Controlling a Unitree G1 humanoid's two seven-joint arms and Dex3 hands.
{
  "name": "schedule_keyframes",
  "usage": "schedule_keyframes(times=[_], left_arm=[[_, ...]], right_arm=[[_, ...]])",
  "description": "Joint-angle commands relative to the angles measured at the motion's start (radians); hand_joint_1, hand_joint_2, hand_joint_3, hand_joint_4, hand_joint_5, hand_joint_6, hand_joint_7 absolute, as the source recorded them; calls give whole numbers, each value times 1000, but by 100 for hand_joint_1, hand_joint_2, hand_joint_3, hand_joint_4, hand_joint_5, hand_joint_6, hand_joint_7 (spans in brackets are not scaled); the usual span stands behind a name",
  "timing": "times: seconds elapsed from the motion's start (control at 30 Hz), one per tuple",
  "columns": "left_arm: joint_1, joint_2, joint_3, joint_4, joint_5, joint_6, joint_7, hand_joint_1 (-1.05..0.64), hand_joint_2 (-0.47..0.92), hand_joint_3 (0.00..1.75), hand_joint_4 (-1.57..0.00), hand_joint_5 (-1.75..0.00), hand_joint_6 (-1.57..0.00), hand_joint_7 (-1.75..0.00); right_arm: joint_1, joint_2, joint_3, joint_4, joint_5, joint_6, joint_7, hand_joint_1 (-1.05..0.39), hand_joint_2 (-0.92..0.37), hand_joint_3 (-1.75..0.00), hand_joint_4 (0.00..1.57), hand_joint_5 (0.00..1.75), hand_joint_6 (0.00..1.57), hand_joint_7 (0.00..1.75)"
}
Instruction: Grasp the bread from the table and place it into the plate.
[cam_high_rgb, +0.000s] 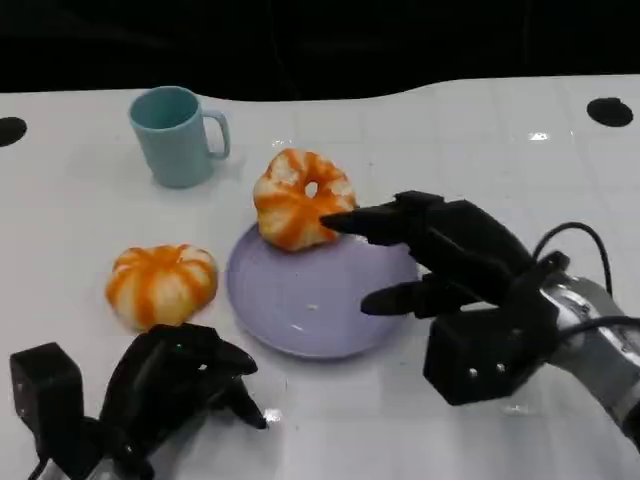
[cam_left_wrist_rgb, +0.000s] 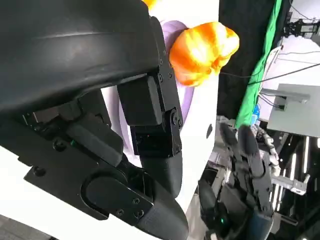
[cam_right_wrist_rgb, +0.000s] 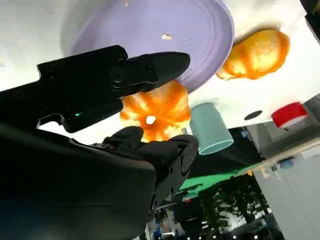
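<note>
A ring-shaped orange and white bread (cam_high_rgb: 300, 200) leans on the far rim of the lavender plate (cam_high_rgb: 300, 310). My right hand (cam_high_rgb: 450, 255) hovers over the plate's right side with its fingers spread; one fingertip reaches the bread's right side and the thumb stays apart below it. In the right wrist view the ring bread (cam_right_wrist_rgb: 155, 110) shows between the spread fingers (cam_right_wrist_rgb: 125, 75), past the plate (cam_right_wrist_rgb: 150, 30). My left hand (cam_high_rgb: 175, 385) hovers over the table near the front edge, fingers curled in, holding nothing.
A second, round bread (cam_high_rgb: 162, 283) lies on the table left of the plate. A teal mug (cam_high_rgb: 178, 135) stands at the back left. The left wrist view shows my right hand (cam_left_wrist_rgb: 240, 185) beyond the plate.
</note>
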Motion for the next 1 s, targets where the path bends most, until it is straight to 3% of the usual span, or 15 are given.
schedule_keyframes(times=[0.03, 0.27, 0.3, 0.37, 0.43, 0.6, 0.77, 1.0], left_arm=[[5, 11, 4, -1, -3, 1, 4, -105, 73, 0, -157, -61, -157, -19], [4, 11, 4, -2, -6, -1, -4, -105, 74, 0, -157, -60, -157, -20], [3, 11, 4, -2, -7, 0, -5, -105, 74, 0, -157, -60, -157, -20], [2, 10, 3, -3, -7, 2, -4, -105, 74, 0, -157, -60, -157, -19], [3, 9, 2, -5, -6, 3, -1, -105, 74, 0, -157, -59, -157, -18], [3, 6, 1, -8, -6, 7, 1, -105, 74, 0, -157, -59, -157, -18], [4, 3, 1, -14, -9, 11, 0, -105, 73, 0, -157, -59, -157, -18], [8, 3, -1, -23, -4, 10, 3, -105, 73, 0, -157, -59, -157, -18]], right_arm=[[87, -59, -43, -93, 19, -42, -27, -57, -92, -6, 31, 76, 57, 13], [216, -104, -101, -199, 16, -75, -77, -43, -92, -2, 43, 94, 68, 23], [238, -110, -111, -213, 13, -78, -87, -43, -92, -2, 43, 101, 67, 31], [274, -120, -126, -235, 14, -89, -103, -41, -92, -2, 44, 118, 52, 77], [307, -128, -139, -261, 19, -92, -103, -40, -92, -3, 44, 132, 45, 103], [389, -151, -167, -335, 50, -88, -69, -35, -92, -2, 40, 163, 39, 139], [460, -160, -189, -364, 47, -95, -74, -27, -88, 0, 51, 174, 43, 163], [513, -153, -193, -353, 50, -104, -82, -18, -84, 0, 62, 175, 49, 167]])
